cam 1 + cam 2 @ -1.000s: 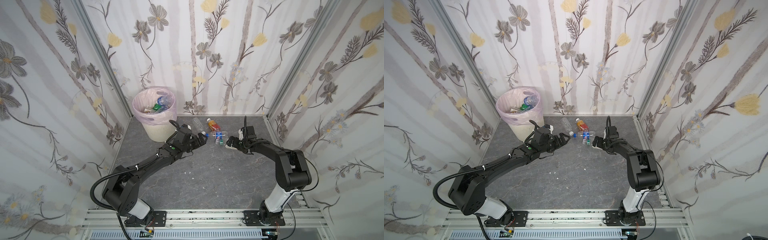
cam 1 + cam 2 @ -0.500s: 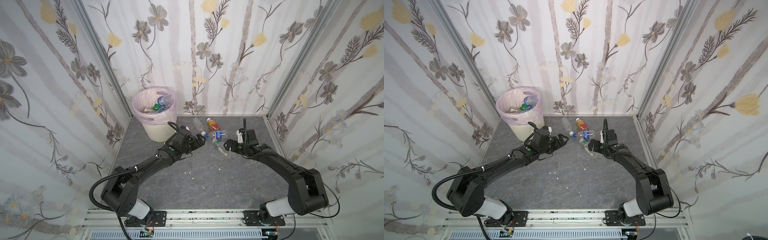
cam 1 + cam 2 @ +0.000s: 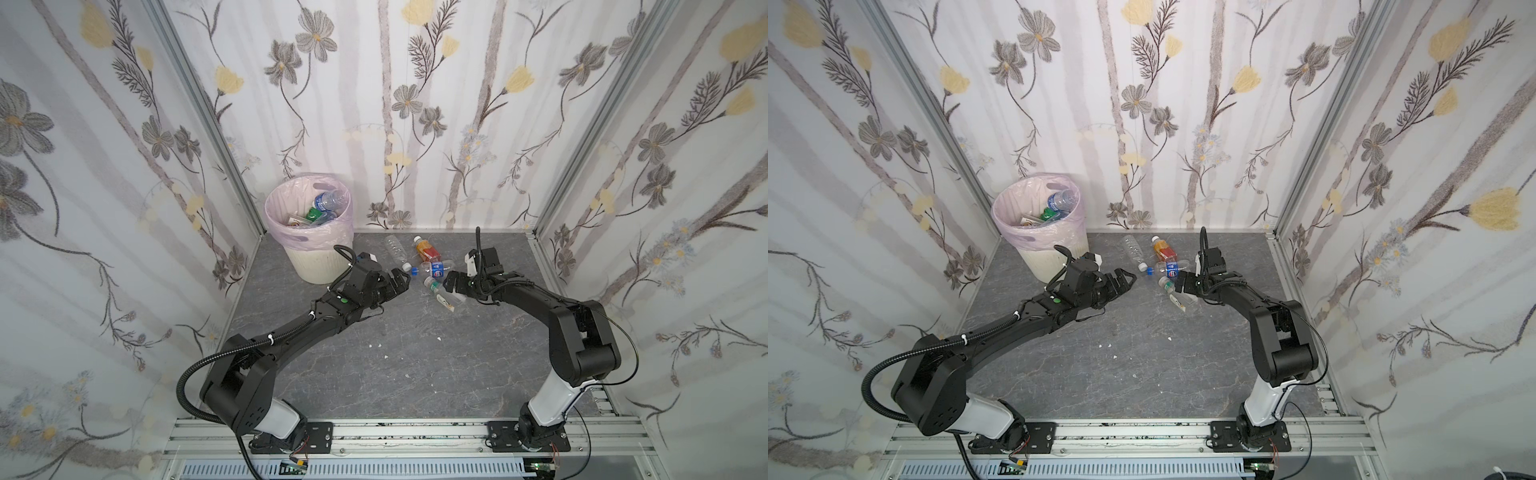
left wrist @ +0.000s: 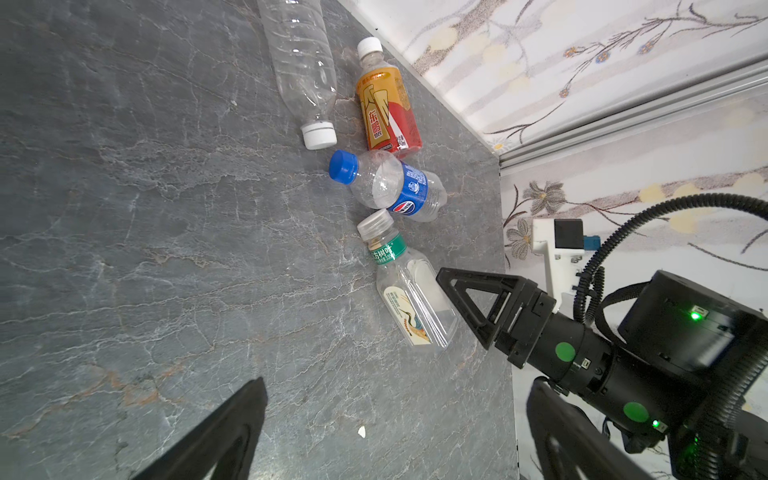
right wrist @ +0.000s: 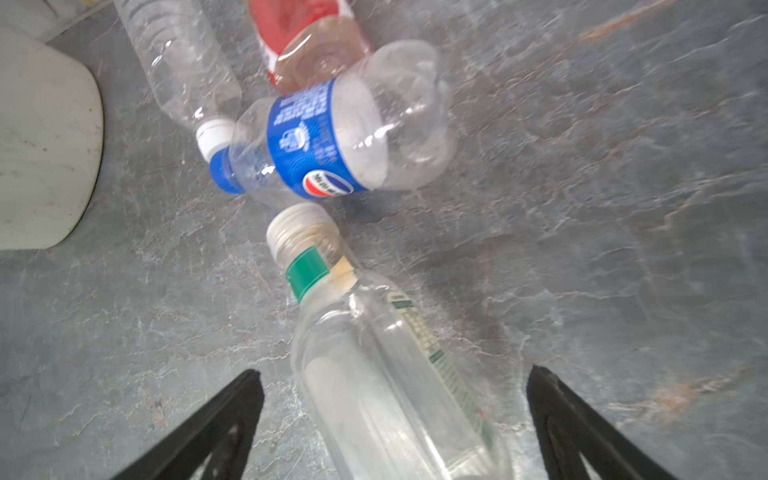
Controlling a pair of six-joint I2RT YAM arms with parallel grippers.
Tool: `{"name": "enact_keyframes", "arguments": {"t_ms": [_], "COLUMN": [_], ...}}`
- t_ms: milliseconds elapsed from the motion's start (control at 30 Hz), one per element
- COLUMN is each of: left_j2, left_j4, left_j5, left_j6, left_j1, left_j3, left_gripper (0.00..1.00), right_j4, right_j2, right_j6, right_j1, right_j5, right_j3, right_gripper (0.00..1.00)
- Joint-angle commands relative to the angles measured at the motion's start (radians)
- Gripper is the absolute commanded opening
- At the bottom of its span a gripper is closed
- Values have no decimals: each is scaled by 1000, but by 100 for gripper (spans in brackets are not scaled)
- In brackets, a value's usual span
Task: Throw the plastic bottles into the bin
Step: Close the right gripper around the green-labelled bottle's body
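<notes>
Over the last second the right arm has swung its elbow out and back in. The right gripper (image 3: pixel 452 287) has eased toward the middle of the frame, and the green-banded bottle (image 3: pixel 440 293) now lies clear below the cluster. The left arm has barely shifted.

In both top views the bin (image 3: pixel 307 262) stands upper left of centre by the back corner, with several bottles already inside. To its right, four plastic bottles lie on the grey floor (image 3: pixel 395 353):
- a long clear bottle (image 3: pixel 395 251);
- an orange-red bottle (image 3: pixel 424 249);
- a blue-labelled bottle (image 3: pixel 434 269) touching the orange-red one;
- the green-banded bottle, lowest in the frame.

The right gripper's jaws are wide and empty, straddling the lower body of the green-banded bottle. The left gripper (image 3: pixel 404 281), also wide and empty, points at the blue cap (image 3: pixel 414 272).

The step in hand looks like the right arm picking up the green-banded bottle. It should stay low to the floor and close across the flat body rather than near the base. The squeeze should be gentle, since thin plastic is likely to buckle or slip out. The left gripper is near and should probably hold off. The carry will need to lift over the cluster to reach the bin.
</notes>
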Motion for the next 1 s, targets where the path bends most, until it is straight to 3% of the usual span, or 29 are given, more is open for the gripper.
{"name": "enact_keyframes", "arguments": {"t_ms": [0, 267, 567, 967], "left_j2": [3, 36, 25, 46], "left_j4": [22, 22, 22, 22], "left_j5": [-16, 5, -3, 11], "left_j6": [-11, -26, -30, -40], "left_j1": [4, 5, 5, 5], "left_j3": [-4, 7, -3, 9], "left_gripper": [100, 100, 100, 100], "right_j4": [52, 30, -2, 15], "right_j2": [-16, -82, -33, -8], "right_j6": [3, 4, -5, 2], "right_j1": [23, 86, 112, 157], "right_j5": [-46, 18, 145, 177], "right_j3": [-43, -116, -87, -102], "right_gripper": [100, 100, 99, 80]}}
